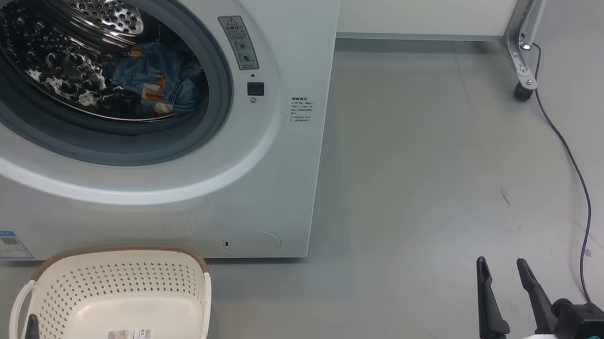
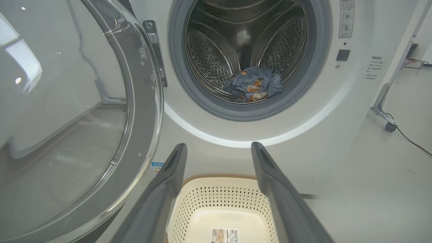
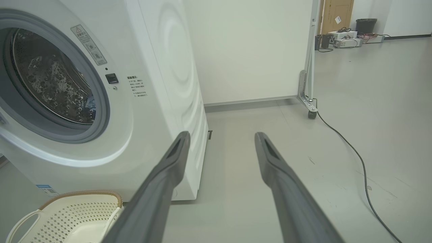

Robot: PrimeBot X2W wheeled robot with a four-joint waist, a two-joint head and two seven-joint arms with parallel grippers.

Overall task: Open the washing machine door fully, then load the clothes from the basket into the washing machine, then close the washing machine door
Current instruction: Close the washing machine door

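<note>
Big round clear-glass washing machine door (image 2: 67, 135) stands swung open just left of your left end effector (image 2: 218, 145), released, empty; right end effector (image 1: 501, 262), also released, sits well apart.

Left gripper (image 2: 219, 152) jaws spread above the basket (image 2: 219, 192), washing machine door (image 2: 67, 118) swung open at left, clothes (image 2: 253, 84) lying in the steel drum (image 2: 216, 57).
</note>
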